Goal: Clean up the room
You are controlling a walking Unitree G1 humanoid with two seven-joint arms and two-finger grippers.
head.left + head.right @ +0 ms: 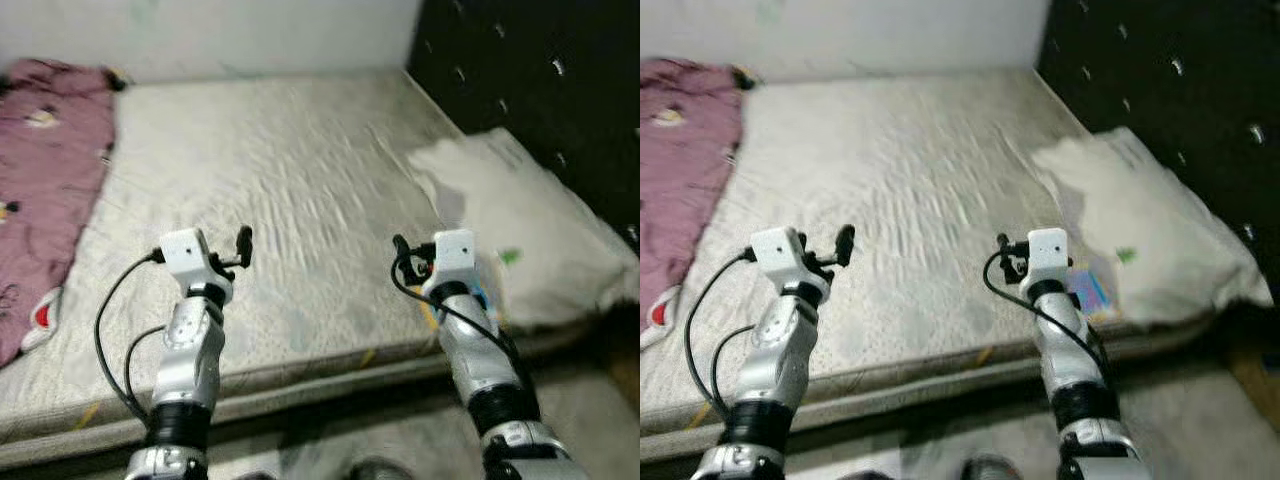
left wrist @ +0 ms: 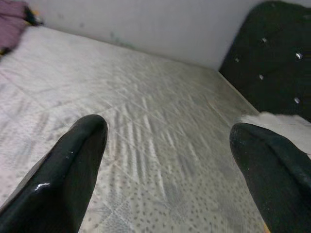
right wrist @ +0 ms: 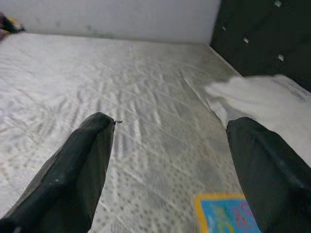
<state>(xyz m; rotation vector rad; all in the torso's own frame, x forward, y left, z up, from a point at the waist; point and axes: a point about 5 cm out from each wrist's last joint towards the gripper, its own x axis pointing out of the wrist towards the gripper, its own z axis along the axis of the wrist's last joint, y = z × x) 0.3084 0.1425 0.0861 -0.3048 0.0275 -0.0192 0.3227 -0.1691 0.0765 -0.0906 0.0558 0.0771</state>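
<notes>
I see a pale grey quilted mattress (image 1: 290, 180), mauve printed blanket (image 1: 45, 190), white pillow (image 1: 520, 230), black studded headboard (image 1: 540, 80).

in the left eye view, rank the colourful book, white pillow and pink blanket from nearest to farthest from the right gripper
1. colourful book: on the mattress edge, just beside the right gripper, on its right.
2. white pillow: further right, by the dark headboard.
3. pink blanket: far across the bed, at its left side.
</notes>
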